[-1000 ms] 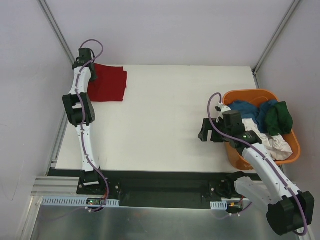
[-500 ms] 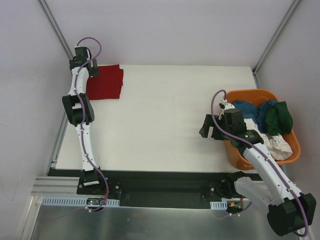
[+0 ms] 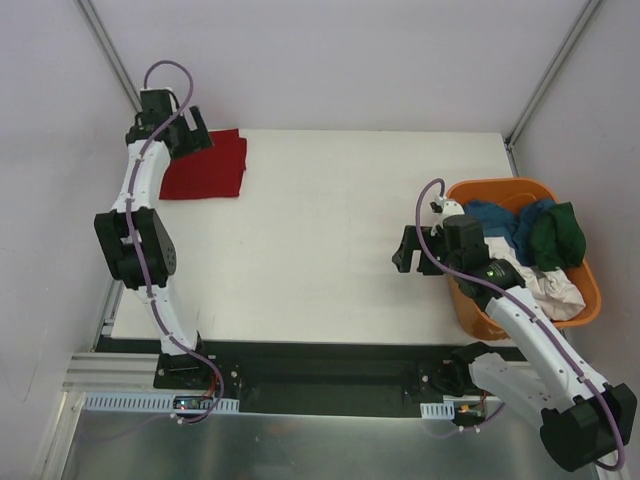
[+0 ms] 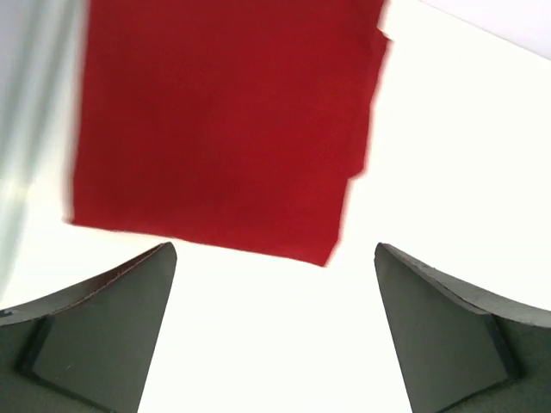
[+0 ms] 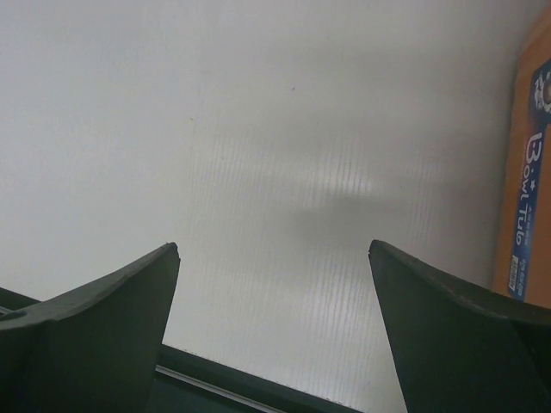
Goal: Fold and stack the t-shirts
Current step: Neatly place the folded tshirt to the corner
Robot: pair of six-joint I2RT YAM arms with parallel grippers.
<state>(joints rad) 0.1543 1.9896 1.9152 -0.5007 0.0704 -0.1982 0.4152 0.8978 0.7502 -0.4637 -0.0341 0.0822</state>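
A dark red t-shirt (image 3: 208, 166) lies folded flat at the table's far left corner; the left wrist view shows it (image 4: 224, 120) as a neat rectangle. My left gripper (image 3: 182, 140) hovers over its left edge, lifted clear, jaws open and empty (image 4: 274, 258). Blue (image 3: 490, 218), dark green (image 3: 558, 236) and white (image 3: 540, 285) t-shirts sit heaped in the orange basket (image 3: 470, 312) at the right. My right gripper (image 3: 408, 250) hangs open just left of the basket, above bare table (image 5: 274, 258).
Grey walls and a metal frame post (image 3: 110, 60) stand close behind the left arm. The basket's orange wall with a label (image 5: 527, 206) shows at the right edge of the right wrist view. A dark rail (image 3: 330, 370) runs along the near table edge.
My left gripper opened, let go of the dark red t-shirt and rose back toward the far left corner. The shirt shifted slightly left and now lies free. The right arm barely moved.
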